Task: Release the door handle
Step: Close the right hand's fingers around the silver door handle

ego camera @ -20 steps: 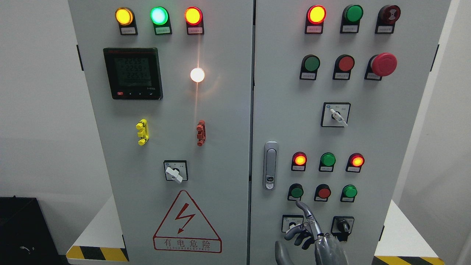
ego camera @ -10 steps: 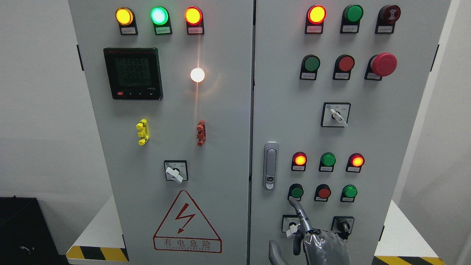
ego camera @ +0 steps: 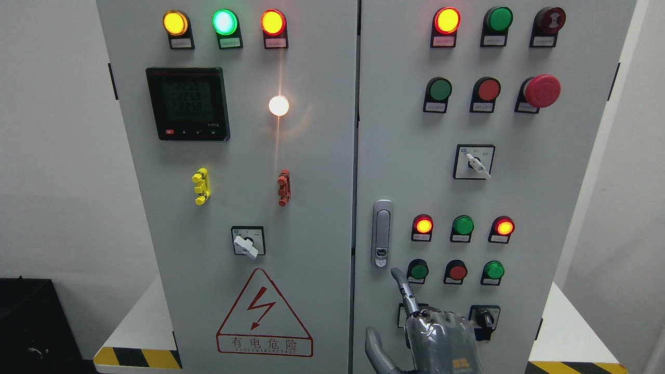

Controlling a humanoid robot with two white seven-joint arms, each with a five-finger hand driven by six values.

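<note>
The silver door handle [ego camera: 382, 234] sits flush and upright on the right cabinet door [ego camera: 395, 156], near its left edge. My right hand [ego camera: 385, 304] rises from the bottom edge, just below the handle and apart from it. Its index finger [ego camera: 404, 292] points up, with the tip a little under the handle's lower end. The thumb [ego camera: 375, 347] is spread to the left. The hand holds nothing. Its back covers a rotary switch low on the door. The left hand is out of view.
Lamps and push buttons [ego camera: 457, 270] fill the right door beside the hand. A red mushroom stop button [ego camera: 542, 90] juts out higher up. The left door carries a meter [ego camera: 187, 103], a selector switch [ego camera: 247, 242] and a warning triangle [ego camera: 264, 314]. A striped-edged platform [ego camera: 137, 357] lies under the cabinet.
My right hand has moved to the left. Its index finger has straightened, and the tip has gone from beside the lower switches to just below the handle.
</note>
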